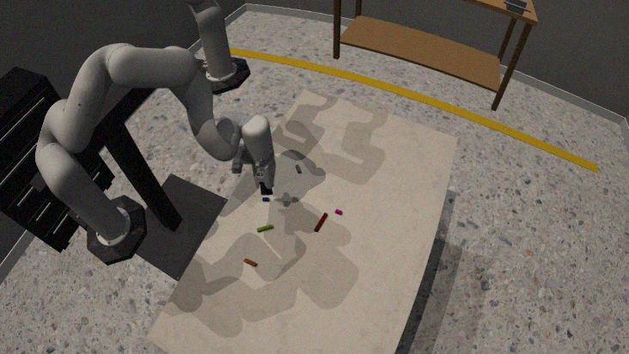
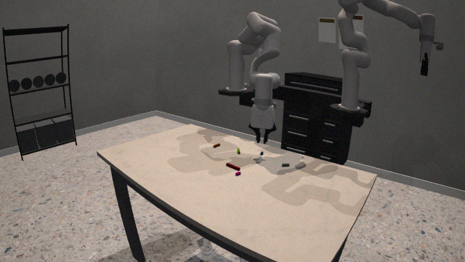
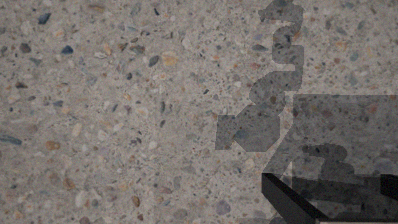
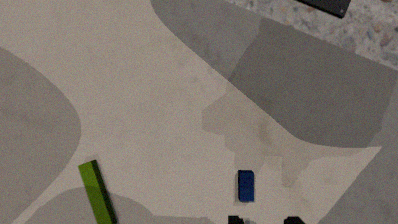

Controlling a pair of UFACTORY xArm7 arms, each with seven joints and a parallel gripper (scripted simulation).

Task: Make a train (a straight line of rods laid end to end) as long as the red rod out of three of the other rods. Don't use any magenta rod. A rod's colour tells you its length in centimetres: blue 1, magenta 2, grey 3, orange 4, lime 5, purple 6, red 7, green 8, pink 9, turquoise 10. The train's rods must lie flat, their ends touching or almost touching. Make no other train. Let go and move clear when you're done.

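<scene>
Blue rod (image 1: pixel 265 199) (image 2: pixel 262 152) (image 4: pixel 246 186) lies flat on the pale tabletop (image 1: pixel 374 272) (image 2: pixel 227 201) (image 4: pixel 150 100), with the right gripper (image 1: pixel 265 191) (image 2: pixel 262 142) (image 4: pixel 265 221) just above it. The two dark fingers of that gripper point down and stand partly open, a narrow gap between them and nothing in their grip; in the right wrist view their tips show at the bottom edge, below the rod. Lime rod (image 1: pixel 265 228) (image 2: pixel 238 151) (image 4: pixel 97 192) lies near the blue one, the two well separated, and its far end runs out of the wrist view. Orange rod (image 1: pixel 250 262) (image 2: pixel 216 145) rests beyond the lime one, as seen from the blue. Red rod (image 1: pixel 320 222) (image 2: pixel 232 166), the longest on the table, lies by itself at a slant, while the short magenta rod (image 1: pixel 338 211) (image 2: pixel 237 173) sits near one of its ends without touching it. Grey rod (image 1: pixel 298 168) (image 2: pixel 285 165) is on the opposite side of the blue rod from the lime, within an arm's shadow. All six rods are apart, and no two are joined end to end. Off beyond the table, the left gripper (image 2: pixel 424 74) hangs over the speckled floor (image 1: pixel 528 219) (image 2: pixel 48 208) (image 3: pixel 125 100), fingers spread wide and empty.
</scene>
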